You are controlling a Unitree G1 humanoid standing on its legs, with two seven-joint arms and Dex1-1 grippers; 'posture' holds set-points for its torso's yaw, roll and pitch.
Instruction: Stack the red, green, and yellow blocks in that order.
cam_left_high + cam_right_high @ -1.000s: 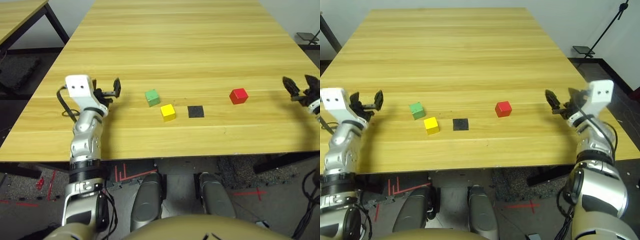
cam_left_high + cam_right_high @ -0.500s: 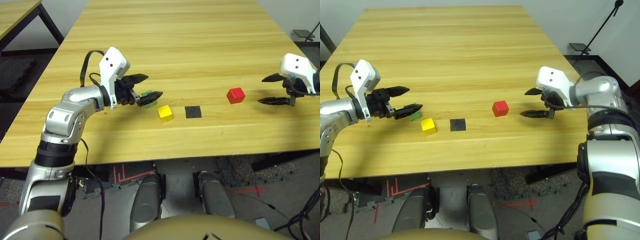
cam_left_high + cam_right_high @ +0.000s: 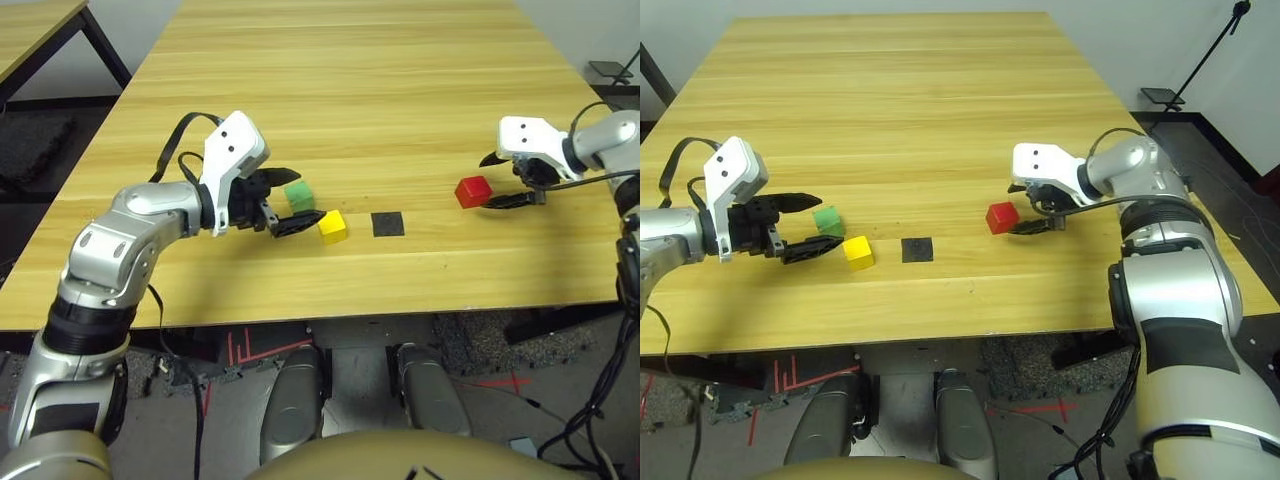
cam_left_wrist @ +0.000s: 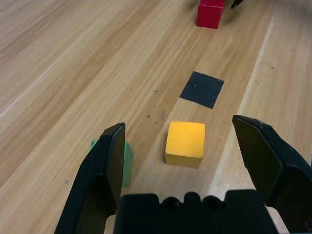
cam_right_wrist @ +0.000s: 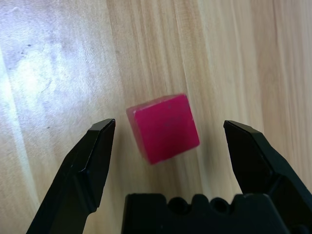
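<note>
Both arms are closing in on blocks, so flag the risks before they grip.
1. The left gripper is open with the yellow block between its fingers and the green block right beside one finger; closing may knock the green one.
2. The red block sits skewed between the open right gripper's fingers, so it could twist when pinched.

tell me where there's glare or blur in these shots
Right wrist view: a pale glare patch on the table, and the red block looks slightly soft. Left wrist view: the yellow block is sharp, with a faint sheen on the wood.
</note>
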